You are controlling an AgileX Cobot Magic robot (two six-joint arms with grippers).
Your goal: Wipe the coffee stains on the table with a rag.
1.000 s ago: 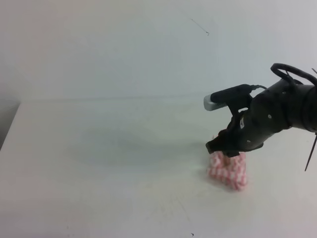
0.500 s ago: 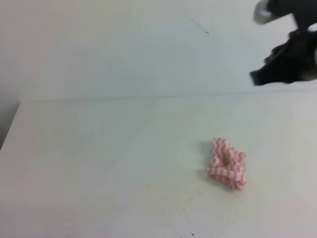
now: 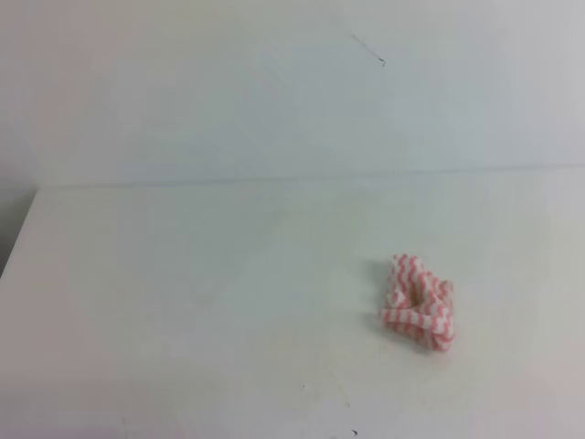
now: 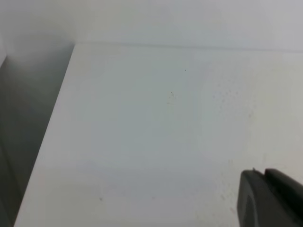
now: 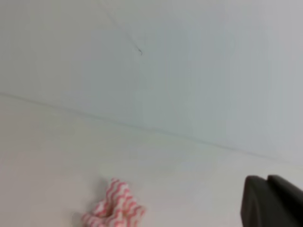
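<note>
One crumpled red-and-white zigzag-striped cloth rag (image 3: 419, 315) is lying on the large plain white matte tabletop (image 3: 183, 302), right of centre in the high view, bunched into a lump w/ a hollow in the middle. Nothing is touching it. The right wrist view is also catching it (image 5: 113, 210), low down, resting on the white surface just in front of the wall line.

Count so far: one rag, one table, two claws in part. No orange-brown coffee blotch is showing up for me anywhere; only faint tiny specks on the white in the left wrist view.

Neither arm is showing in the high view. The right claw (image 5: 272, 201) is peeking in as two dark fingers at the bottom right corner of its own cam, pressed together w/ only a thin seam between them, gripping nothing, well apart from the rag. The left claw (image 4: 270, 198) is showing the same way, dark tips side by side w/ barely a slit, nothing between them, hanging over bare white tabletop near the table's left edge.

Behind it all: a plain pale wall (image 3: 274, 91) w/ one small dark mark (image 3: 381, 61) high up. Nothing is standing btw the claws and the rag.
</note>
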